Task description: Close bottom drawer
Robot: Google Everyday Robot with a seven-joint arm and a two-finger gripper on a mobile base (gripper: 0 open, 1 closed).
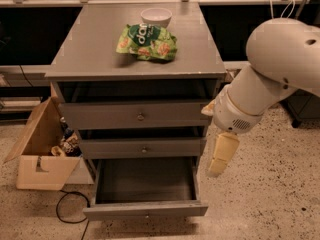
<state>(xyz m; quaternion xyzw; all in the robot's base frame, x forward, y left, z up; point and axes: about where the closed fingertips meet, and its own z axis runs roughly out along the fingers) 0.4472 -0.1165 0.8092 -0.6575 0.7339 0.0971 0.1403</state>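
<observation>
Camera view, looking down on a grey drawer unit. Its table (90, 54) top carries a green snack bag (146, 41) and, just behind it, a white bowl (156, 17), both upper centre of frame.

Three drawers below. The top drawer (135, 115) and the middle drawer (142, 148) each stand slightly forward. The bottom drawer (145, 181) is pulled well out at lower centre of frame, its inside bare and its slim front panel lying near the bottom edge.

The end effector (222, 155) hangs pale and pointing down at right of centre, on a bulky white arm (280, 64) that enters from the upper right. It sits just off the unit's right side, level with the middle drawer front and the open cavity beneath. It is above and to the right of the bottom drawer's front right corner and apart from it, with no contact seen. It is wide open; it holds nothing visible.

Left of frame: an open cardboard box (42, 156) with small items inside, standing on the speckled floor (270, 199). A black cable (67, 211) loops beside it.
</observation>
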